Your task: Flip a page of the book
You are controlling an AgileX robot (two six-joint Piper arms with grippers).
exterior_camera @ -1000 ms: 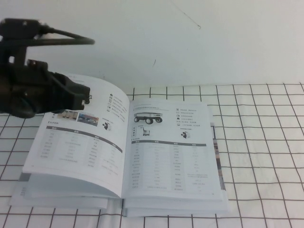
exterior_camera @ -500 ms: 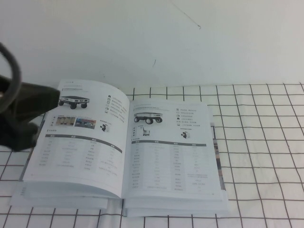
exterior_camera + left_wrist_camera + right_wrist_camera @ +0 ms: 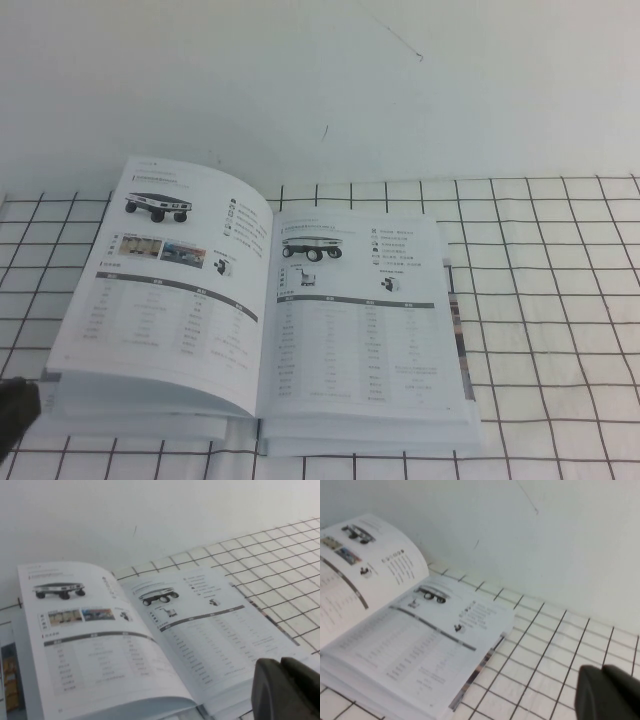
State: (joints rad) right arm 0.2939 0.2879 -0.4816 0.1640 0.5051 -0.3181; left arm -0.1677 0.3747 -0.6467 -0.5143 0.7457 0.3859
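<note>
Book (image 3: 270, 320) lies open flat on the grid-lined table (image 3: 540, 300), both visible pages showing wheeled-robot photos over tables. The page (image 3: 170, 290) with the robot photo and table rests on the left stack, bowed up a little near the spine, nothing touching it. Judging from that, the turn looks finished, or close to it; what is left seems only to be clearing the arms away. Left gripper (image 3: 287, 687) is held high, off the book's near left corner, only a dark scrap of it at the bottom-left edge of the high view; its fingertips look pressed together with nothing between them, book well ahead of it and apart. Right gripper (image 3: 607, 692) is off to the right of the book, out of the high view entirely; fingers closed, empty, book ahead and to its left, well apart. Left wrist view shows the whole spread close up, plus the curl of the left page edge. Right wrist view shows the right page's outer edge and coloured page edges sticking out under it, which the high view only hints at.
</note>
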